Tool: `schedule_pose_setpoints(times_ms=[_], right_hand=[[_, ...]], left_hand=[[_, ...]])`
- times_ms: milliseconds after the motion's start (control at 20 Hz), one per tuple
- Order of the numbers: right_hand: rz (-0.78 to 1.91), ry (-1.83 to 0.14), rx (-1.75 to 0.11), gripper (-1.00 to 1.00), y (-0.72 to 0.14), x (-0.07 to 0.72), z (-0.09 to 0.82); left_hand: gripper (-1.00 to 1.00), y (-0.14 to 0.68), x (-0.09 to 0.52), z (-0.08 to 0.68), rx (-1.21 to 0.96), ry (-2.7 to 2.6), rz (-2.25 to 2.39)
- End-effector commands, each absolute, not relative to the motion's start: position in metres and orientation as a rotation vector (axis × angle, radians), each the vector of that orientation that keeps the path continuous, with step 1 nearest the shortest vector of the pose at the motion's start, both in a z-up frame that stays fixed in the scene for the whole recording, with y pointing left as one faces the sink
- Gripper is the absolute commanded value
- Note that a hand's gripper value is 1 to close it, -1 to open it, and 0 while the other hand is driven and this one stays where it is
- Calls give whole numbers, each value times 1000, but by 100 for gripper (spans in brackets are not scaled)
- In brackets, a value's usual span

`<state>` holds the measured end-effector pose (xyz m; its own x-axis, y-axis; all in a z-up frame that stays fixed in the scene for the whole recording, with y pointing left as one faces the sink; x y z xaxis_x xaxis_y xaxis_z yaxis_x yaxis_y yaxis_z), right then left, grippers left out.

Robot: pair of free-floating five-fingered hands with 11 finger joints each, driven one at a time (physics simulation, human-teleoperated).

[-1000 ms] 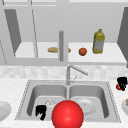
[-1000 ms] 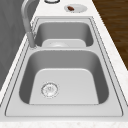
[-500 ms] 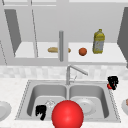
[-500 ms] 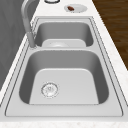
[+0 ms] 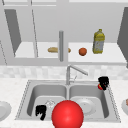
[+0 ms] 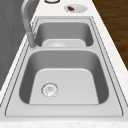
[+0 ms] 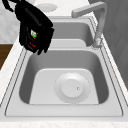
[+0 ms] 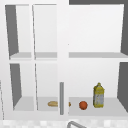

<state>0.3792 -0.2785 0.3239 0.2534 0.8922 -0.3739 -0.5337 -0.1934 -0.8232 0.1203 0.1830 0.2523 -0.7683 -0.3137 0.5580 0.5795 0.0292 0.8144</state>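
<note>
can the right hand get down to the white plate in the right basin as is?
Probably yes. The right hand, fingers curled round a small red thing, hovers at the basin's far right rim; nothing lies between it and the plate.

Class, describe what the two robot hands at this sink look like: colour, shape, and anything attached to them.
Both are plain matte black, human-shaped, with separate fingers. The left robot hand and right robot hand float free, with no arm, sleeve or cable attached. No markings show on them.
</note>
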Motion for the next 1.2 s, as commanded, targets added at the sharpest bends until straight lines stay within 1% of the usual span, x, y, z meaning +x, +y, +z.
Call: schedule_pose_setpoints(times_ms=[0, 300, 600, 1000, 1150], right_hand=[[1378, -488, -1090, 100, -265, 378, 308], [1435, -584, -1020, 100, -244, 381, 273], [1430, -530, -1066, 100, -204, 398, 221], [1472, -581, -1062, 100, -166, 399, 155], [1515, -597, -1043, 100, -171, 403, 130]], left_hand=[[0, 183, 120, 252, -272, -1679, -1807], [0, 183, 120, 252, -272, -1679, -1807], [0, 183, 120, 252, -272, -1679, -1807], [0, 183, 120, 252, -272, -1679, -1807], [0, 183, 120, 252, -272, -1679, -1807]])
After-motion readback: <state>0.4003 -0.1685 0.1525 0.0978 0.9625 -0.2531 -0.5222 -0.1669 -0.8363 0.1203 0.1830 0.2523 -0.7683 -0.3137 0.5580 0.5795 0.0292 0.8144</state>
